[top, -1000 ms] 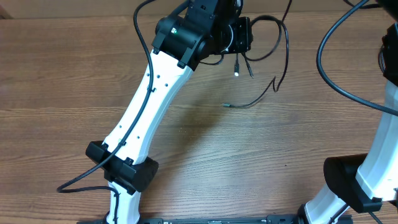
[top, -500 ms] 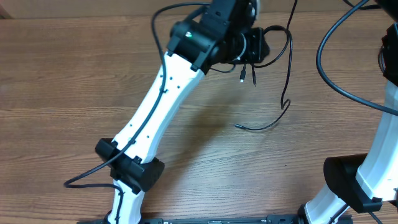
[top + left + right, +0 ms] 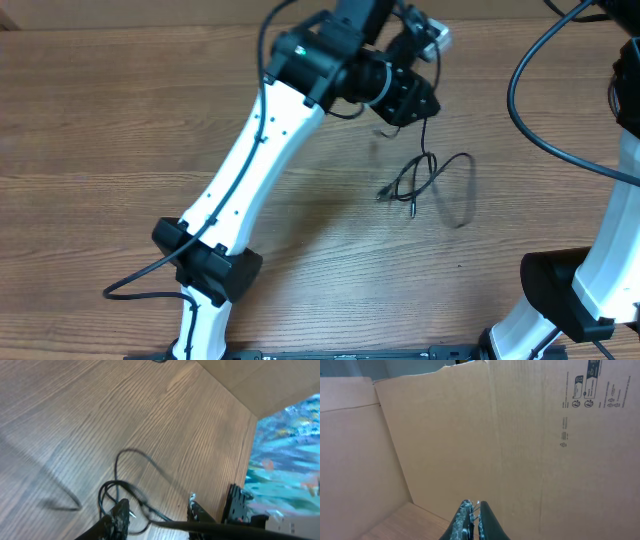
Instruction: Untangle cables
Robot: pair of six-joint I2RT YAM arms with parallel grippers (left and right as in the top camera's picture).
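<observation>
The cables (image 3: 432, 186) are thin black cords lying on the wooden table in a loose tangle, with one wide loop (image 3: 462, 190) to the right and small plug ends (image 3: 384, 194) to the left. My left gripper (image 3: 418, 100) hovers just behind them, with a strand still running up to it. In the left wrist view its jaws (image 3: 156, 510) stand open above the cables (image 3: 131, 460), and a blurred dark strand crosses low in front of the right finger. My right gripper (image 3: 474, 506) is shut with nothing in it, facing a cardboard wall.
My left arm's white link (image 3: 250, 170) slants across the table's middle. The right arm's base (image 3: 570, 290) stands at the right edge, with its thick black cable (image 3: 530, 120) arching above. A cardboard wall (image 3: 520, 435) rises at the back.
The left gripper has opened and swung right. The cables that hung from it have partly dropped to the table and now lie in a heap nearer the front, with a strand still up at the gripper. The right arm has not moved.
</observation>
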